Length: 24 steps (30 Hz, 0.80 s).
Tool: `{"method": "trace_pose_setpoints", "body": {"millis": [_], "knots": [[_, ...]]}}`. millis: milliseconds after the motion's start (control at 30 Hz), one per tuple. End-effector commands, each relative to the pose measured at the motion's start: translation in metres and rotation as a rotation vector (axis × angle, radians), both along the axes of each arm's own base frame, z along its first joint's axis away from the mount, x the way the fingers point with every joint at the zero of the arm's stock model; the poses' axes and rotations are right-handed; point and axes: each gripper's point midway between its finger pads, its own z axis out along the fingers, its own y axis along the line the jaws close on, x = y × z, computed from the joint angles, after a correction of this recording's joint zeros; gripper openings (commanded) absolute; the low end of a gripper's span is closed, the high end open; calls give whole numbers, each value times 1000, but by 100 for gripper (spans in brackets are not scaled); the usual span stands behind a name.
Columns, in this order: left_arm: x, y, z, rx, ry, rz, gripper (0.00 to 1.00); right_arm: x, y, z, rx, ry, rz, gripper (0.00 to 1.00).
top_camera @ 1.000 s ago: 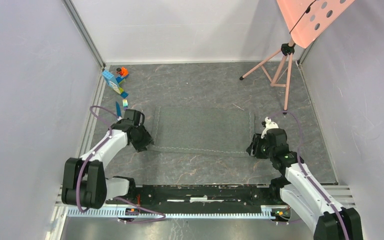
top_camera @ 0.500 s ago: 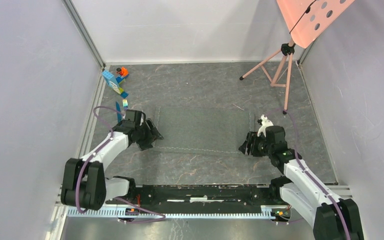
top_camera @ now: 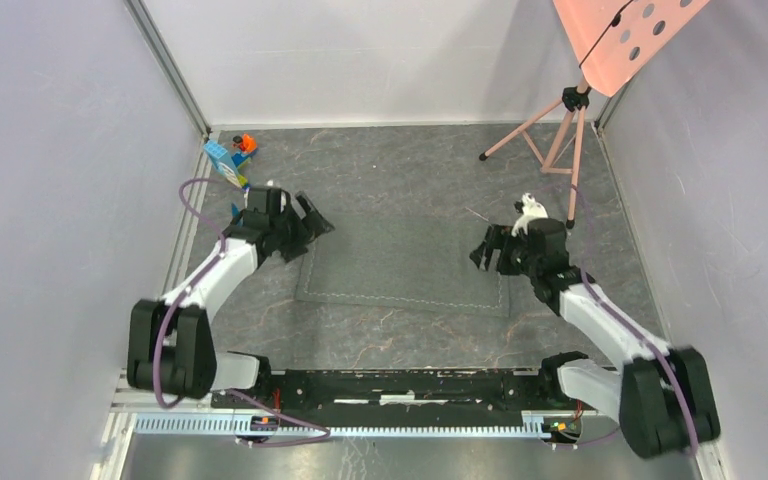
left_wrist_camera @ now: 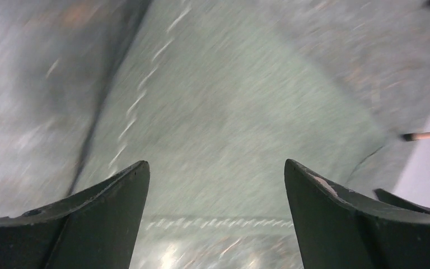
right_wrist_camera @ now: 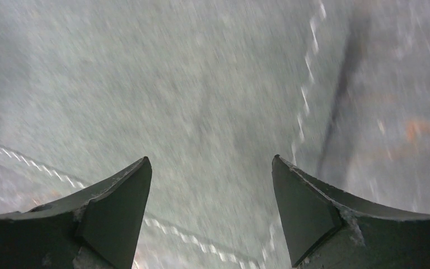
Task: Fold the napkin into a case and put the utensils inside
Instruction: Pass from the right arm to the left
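With the left jaws and right jaws wide and empty, the napkin (top_camera: 405,265) flat on the bench (top_camera: 390,170) under and between them, we should pinch its two corners evenly.

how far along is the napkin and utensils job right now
Early on. The napkin lies folded in half, with no narrow folded strip showing. The left fingers and right fingers hang open over its two ends, holding nothing. Left to do: the rest of the folding, then the knife, which lies beside the toy blocks, off the napkin.
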Motion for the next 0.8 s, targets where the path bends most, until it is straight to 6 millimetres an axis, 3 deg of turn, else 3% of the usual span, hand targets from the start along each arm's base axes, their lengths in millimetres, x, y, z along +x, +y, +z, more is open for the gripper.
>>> {"method": "trace_pose_setpoints", "body": {"millis": [0, 133, 233, 367, 467, 567, 700, 767], "knots": [[79, -35, 34, -172, -141, -24, 96, 74, 29, 48, 122, -190, 47, 84], [116, -42, 24, -188, -150, -20, 96, 106, 31, 29, 170, -154, 39, 83], [134, -35, -2, -155, -108, 27, 96, 116, 19, 8, 158, -128, 10, 81], [136, -8, -54, -72, -17, 136, 97, 113, -9, -26, 92, -66, -50, 81], [133, 2, -69, -24, 11, 144, 97, 109, -20, -30, 34, -48, -50, 80], [131, 3, -53, -7, -18, 121, 97, 109, -12, -11, 56, -79, 3, 81], [135, -19, -10, -88, -98, 54, 98, 117, 10, 21, 145, -144, 81, 81], [142, -28, 4, -143, -118, 36, 98, 123, 17, 25, 194, -153, 95, 81]]}}
